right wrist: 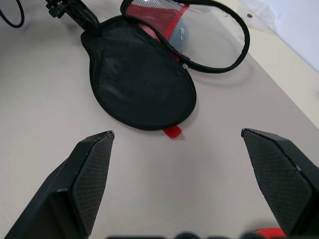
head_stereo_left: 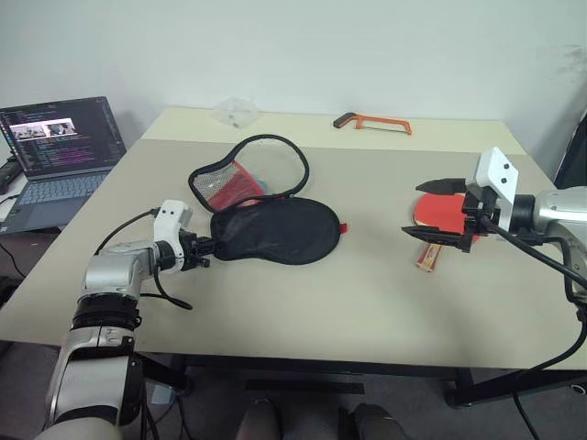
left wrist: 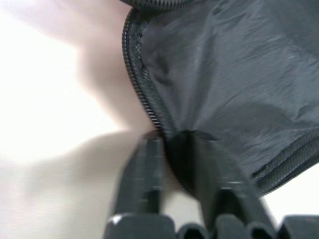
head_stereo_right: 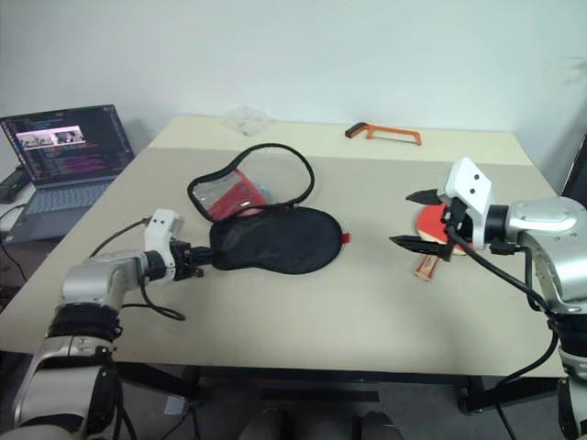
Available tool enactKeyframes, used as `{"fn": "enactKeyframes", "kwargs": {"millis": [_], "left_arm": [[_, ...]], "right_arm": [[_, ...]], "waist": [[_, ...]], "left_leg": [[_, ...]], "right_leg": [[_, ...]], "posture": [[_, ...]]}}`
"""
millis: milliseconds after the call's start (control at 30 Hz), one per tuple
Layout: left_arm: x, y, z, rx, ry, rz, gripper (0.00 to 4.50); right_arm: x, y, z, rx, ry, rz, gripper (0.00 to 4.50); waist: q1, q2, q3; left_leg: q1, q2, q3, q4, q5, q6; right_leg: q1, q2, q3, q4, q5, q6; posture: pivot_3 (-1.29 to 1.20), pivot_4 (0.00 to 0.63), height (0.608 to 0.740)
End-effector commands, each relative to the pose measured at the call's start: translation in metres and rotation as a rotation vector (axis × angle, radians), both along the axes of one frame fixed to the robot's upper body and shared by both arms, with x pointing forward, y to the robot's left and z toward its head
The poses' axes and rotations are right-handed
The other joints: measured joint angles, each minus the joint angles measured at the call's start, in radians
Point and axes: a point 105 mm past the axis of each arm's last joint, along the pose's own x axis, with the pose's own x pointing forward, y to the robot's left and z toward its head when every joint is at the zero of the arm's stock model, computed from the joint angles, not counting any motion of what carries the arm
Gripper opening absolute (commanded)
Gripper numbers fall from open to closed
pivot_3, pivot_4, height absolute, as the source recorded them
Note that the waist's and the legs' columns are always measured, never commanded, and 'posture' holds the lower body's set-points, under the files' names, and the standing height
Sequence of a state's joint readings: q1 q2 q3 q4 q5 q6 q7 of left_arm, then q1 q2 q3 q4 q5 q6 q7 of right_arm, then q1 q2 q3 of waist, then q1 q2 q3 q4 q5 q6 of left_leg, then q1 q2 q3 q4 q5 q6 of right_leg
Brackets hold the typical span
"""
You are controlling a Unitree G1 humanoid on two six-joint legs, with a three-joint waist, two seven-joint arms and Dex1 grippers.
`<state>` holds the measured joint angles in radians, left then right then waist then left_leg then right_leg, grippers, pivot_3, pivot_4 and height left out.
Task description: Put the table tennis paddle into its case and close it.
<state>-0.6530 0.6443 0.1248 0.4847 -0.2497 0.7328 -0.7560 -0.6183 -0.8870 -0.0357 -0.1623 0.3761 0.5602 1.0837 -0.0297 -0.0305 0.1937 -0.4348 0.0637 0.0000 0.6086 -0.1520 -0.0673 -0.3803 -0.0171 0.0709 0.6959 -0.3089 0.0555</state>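
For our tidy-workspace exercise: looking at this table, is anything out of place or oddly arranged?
Yes. An orange-framed hacksaw lies near the table's far edge, unrelated to the paddle and case. A crumpled clear plastic wrapper also sits back there. The case lies unzipped, its mesh flap propped up. Nothing looks spilled or broken.

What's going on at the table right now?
The left tool is shut on the narrow end of the soft black paddle-shaped zip case, which lies unzipped on the beige table with its red mesh flap folded back. The right tool is open above the red-faced table tennis paddle with a wooden handle, which lies on the table outside the case.
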Motion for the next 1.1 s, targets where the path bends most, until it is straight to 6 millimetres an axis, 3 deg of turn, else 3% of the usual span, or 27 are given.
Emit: {"fn": "enactKeyframes", "kwargs": {"millis": [33, 167, 500, 633, 1000, 1100], "left_arm": [[0.003, -0.015, 0.027, -0.016, -0.117, 0.058, 0.03], [-0.001, -0.046, 0.036, -0.086, -0.163, 0.126, 0.03], [0.000, -0.119, 0.023, -0.130, -0.167, 0.341, 0.03], [-0.001, -0.160, 0.018, -0.143, -0.133, 0.276, 0.03], [-0.010, -0.272, 0.040, -0.269, -0.065, -0.020, 0.03], [-0.017, -0.290, 0.042, -0.288, -0.053, -0.098, 0.03]], "right_arm": [[-0.005, -0.003, 0.011, -0.008, -0.041, -0.003, 4.50], [-0.007, -0.003, 0.009, -0.012, -0.037, -0.007, 4.50], [-0.007, -0.005, 0.012, -0.037, -0.037, -0.005, 4.50], [-0.007, -0.006, 0.013, -0.045, -0.039, -0.010, 4.50], [-0.007, -0.015, 0.019, -0.079, -0.050, -0.028, 4.50], [-0.007, -0.015, 0.020, -0.088, -0.054, -0.028, 4.50]], "waist": [[0.001, 0.000, 0.000], [0.002, -0.001, 0.001], [-0.002, -0.002, 0.001], [-0.001, -0.002, 0.001], [-0.001, -0.002, 0.001], [-0.001, -0.002, 0.001]], "left_leg": [[0.000, 0.000, 0.000, 0.000, 0.000, 0.000], [-0.001, -0.001, -0.001, 0.001, 0.000, 0.000], [-0.001, -0.001, -0.001, 0.001, 0.000, 0.000], [-0.001, -0.001, -0.001, 0.001, 0.000, 0.000], [-0.001, -0.002, -0.001, -0.001, 0.000, 0.000], [-0.001, -0.002, -0.001, -0.001, 0.000, 0.000]], "right_leg": [[0.000, 0.000, 0.000, 0.000, 0.000, 0.000], [0.000, -0.001, 0.000, 0.000, 0.000, 0.001], [0.001, 0.000, 0.001, -0.002, 0.001, 0.002], [0.001, 0.000, 0.001, -0.003, 0.001, 0.002], [0.006, 0.000, 0.000, -0.015, 0.004, 0.007], [0.006, -0.001, 0.001, -0.016, 0.004, 0.007]], "posture": [[0.00, 0.150, 0.740], [0.00, 0.150, 0.740], [0.00, 0.150, 0.740], [0.00, 0.150, 0.740], [0.00, 0.150, 0.740], [0.00, 0.150, 0.740]]}}
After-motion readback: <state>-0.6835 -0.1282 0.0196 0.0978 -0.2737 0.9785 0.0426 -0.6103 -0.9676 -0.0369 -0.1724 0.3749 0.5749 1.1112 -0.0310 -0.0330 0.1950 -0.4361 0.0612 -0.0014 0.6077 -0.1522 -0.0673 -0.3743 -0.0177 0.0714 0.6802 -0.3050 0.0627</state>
